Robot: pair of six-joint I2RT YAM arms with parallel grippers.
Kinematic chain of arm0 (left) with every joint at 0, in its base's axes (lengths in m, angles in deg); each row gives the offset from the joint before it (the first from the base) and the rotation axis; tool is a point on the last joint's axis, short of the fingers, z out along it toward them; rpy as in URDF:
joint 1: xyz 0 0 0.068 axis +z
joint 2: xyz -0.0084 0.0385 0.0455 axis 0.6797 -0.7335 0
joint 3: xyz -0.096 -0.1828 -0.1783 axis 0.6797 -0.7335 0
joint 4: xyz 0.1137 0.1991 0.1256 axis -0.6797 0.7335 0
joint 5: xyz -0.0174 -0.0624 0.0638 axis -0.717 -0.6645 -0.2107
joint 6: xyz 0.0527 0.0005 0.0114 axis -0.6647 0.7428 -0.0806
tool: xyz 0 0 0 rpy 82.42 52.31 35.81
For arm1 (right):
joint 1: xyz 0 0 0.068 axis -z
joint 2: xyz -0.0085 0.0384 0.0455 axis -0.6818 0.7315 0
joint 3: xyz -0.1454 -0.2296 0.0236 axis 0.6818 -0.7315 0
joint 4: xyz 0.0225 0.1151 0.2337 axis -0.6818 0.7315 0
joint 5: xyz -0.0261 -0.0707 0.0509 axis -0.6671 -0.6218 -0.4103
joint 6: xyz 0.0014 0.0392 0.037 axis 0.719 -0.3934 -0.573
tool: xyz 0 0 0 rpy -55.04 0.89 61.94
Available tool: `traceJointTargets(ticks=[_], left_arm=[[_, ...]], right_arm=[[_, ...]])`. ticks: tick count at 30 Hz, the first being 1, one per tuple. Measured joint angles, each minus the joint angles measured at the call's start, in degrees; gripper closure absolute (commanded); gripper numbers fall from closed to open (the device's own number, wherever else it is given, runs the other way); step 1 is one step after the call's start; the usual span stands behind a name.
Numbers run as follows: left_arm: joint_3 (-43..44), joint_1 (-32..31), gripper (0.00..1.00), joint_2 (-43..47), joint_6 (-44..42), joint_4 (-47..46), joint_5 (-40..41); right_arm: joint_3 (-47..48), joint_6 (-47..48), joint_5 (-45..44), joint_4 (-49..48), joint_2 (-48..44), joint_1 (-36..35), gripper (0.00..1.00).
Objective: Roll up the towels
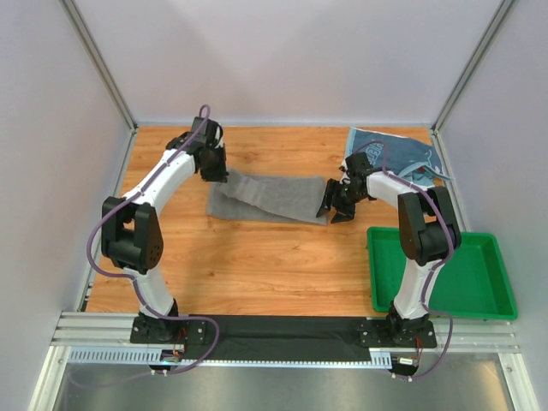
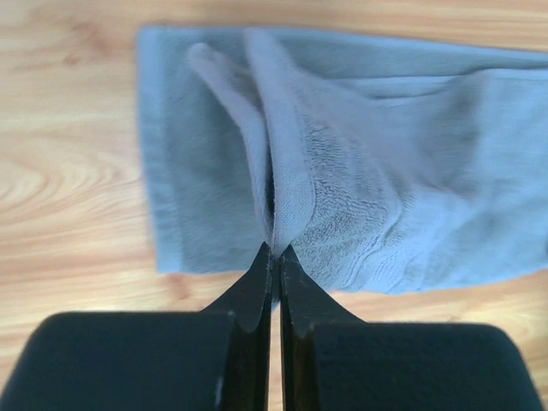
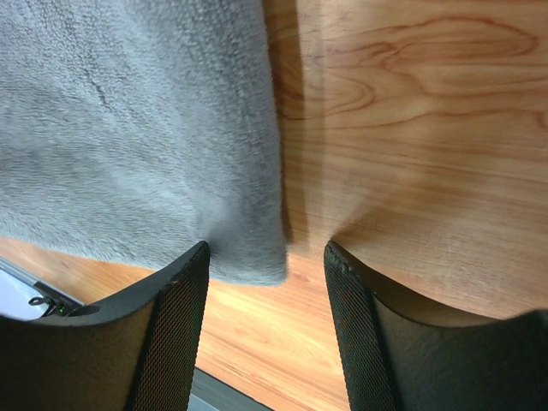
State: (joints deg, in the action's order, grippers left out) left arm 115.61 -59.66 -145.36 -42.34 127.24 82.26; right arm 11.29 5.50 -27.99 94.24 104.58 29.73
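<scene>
Grey towel (image 1: 270, 199) lies mid-table as a long strip, running left to right on the wooden table (image 1: 257, 265). Left gripper (image 2: 276, 250) is at the strip's left end, jaws pressed tight together w/ a pinched-up ridge of the cloth caught btwn the tips. Right gripper (image 3: 265, 250) is low at the opposite end, jaws parted to a moderate gap. The towel's corner sits in that gap, close to one finger, bare wood by the other, nothing gripped. Light blue towel (image 1: 398, 154) w/ white print lies rumpled in the far right corner, apart from the grey one. Green tray (image 1: 462, 274) is at near right.
</scene>
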Motion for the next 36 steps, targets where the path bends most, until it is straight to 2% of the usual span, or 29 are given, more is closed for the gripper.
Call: traceJointTargets(ticks=[6, 9, 11, 12, 14, 15, 18, 28, 36], left_arm=[[-6.78, 6.40, 1.00, -2.97, 0.63, -0.26, 1.16], [-9.20, 7.48, 0.98, -4.28, 0.85, -0.17, 2.01], [-9.68, 7.52, 0.89, -5.05, 0.90, -0.11, 2.49], [-9.70, 7.63, 0.80, -5.51, 1.14, -0.15, 2.73], [-9.68, 7.85, 0.73, -6.45, 1.53, -0.31, 2.97], [-9.68, 8.15, 0.65, -6.97, 1.81, -0.28, 3.04], [-9.70, 9.53, 0.56, -7.89, 2.40, -0.17, 3.34], [-5.66, 10.51, 0.57, -7.06, 2.51, 0.94, 4.04], [5.99, 10.49, 0.57, -9.07, 1.16, 1.25, 1.42]], right_arm=[[-0.13, 0.00, 0.44, -0.17, 0.00, 0.15, 0.42], [-0.13, 0.00, 0.59, -0.20, 0.00, 0.22, 0.42], [-0.13, 0.00, 0.61, -0.20, 0.00, 0.22, 0.42], [-0.13, 0.00, 0.61, -0.22, 0.00, 0.22, 0.42], [-0.13, 0.00, 0.66, -0.22, 0.00, 0.22, 0.42], [-0.13, 0.02, 0.68, -0.22, 0.00, 0.22, 0.42], [-0.15, 0.02, 1.09, -0.26, 0.00, 0.20, 0.42], [1.53, 0.26, 1.73, 1.40, -0.22, -1.22, 0.41], [14.82, 0.44, 1.49, 5.53, 0.39, -1.33, 0.39]])
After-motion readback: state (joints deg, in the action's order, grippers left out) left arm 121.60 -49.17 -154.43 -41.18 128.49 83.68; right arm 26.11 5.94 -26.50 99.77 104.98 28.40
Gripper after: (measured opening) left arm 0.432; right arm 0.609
